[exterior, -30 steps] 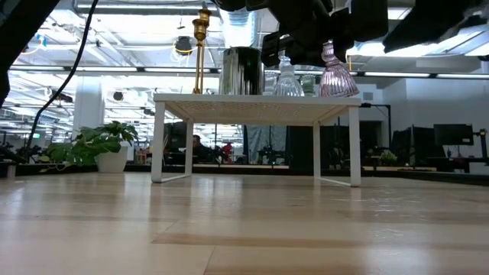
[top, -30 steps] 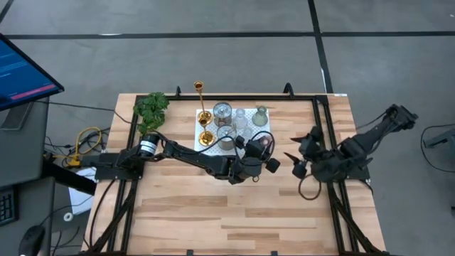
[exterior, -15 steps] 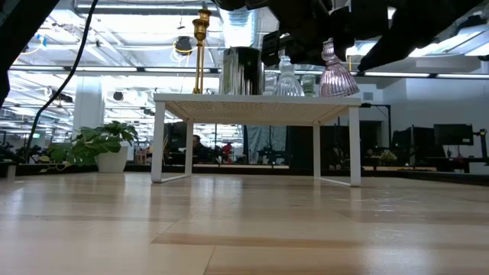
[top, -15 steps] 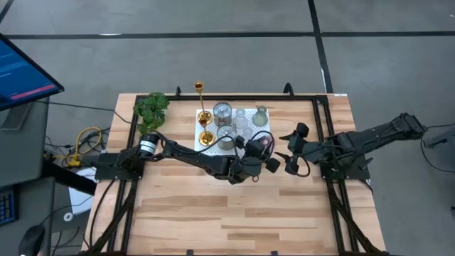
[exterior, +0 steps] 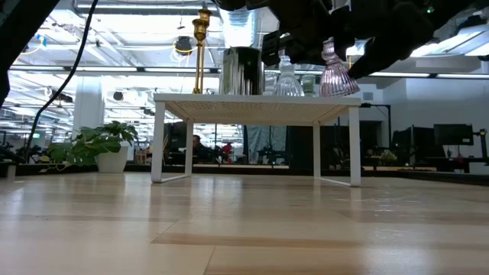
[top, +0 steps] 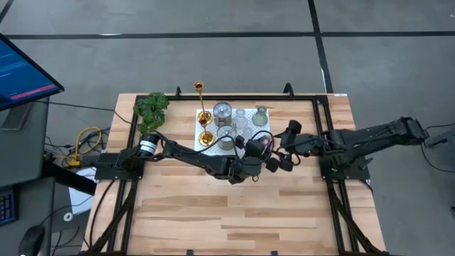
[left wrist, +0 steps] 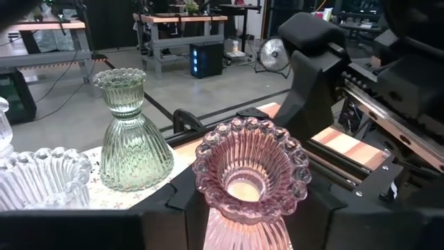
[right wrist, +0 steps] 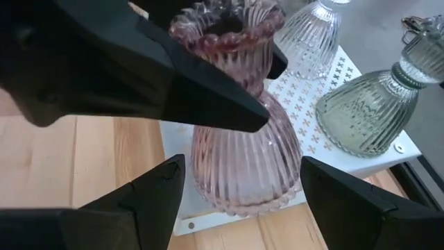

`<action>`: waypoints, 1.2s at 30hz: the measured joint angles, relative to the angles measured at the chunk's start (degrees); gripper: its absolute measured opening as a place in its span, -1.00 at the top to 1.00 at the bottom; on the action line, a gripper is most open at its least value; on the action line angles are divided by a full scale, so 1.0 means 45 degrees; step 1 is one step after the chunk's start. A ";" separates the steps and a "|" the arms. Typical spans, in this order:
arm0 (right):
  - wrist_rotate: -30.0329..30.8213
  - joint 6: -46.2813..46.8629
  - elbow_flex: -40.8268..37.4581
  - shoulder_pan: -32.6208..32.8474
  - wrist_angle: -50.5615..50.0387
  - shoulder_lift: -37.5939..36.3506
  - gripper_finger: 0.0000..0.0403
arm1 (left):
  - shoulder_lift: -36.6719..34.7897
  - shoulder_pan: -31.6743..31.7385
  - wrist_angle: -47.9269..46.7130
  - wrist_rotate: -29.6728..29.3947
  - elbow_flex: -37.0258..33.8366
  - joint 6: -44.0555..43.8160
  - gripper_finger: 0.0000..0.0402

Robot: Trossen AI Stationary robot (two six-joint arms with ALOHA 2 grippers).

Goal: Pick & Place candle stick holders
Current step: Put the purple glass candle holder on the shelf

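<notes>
I had the left gripper [top: 259, 151] over the near right corner of the white stand [top: 242, 115], its fingers [left wrist: 173, 198] closed on the neck of the pink holder [left wrist: 251, 167]; from the low camera the pink holder [exterior: 337, 76] sat at the stand's right end, base about level with the top (whether it touched the surface I could not tell).

The right gripper [top: 284, 146] had reached in from the right, just beside the left one; its fingers [right wrist: 149, 191] were spread wide, one on either side of the pink holder's [right wrist: 243, 146] ribbed body, apart from the glass and holding nothing.

The green holder [left wrist: 132, 139] stood upright on the stand just beside the pink one, toward the far right corner [top: 260, 116]; a clear holder [right wrist: 312, 31] stood further back on the stand; two silver cups [top: 222, 112] sat near the stand's middle; a small gold holder [top: 206, 139] stood at the stand's left edge; the tall gold stick [top: 200, 99] rose at the far left corner, plain against the room in the low camera [exterior: 201, 46].

The plant [top: 151, 108] sat on the table [top: 213, 213] well left of the stand.
</notes>
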 joint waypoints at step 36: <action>-0.2162 -0.1411 0.0000 -0.2168 0.0822 0.0903 0.23 | -0.0187 0.0011 0.0291 0.1435 0.0000 0.0307 -0.32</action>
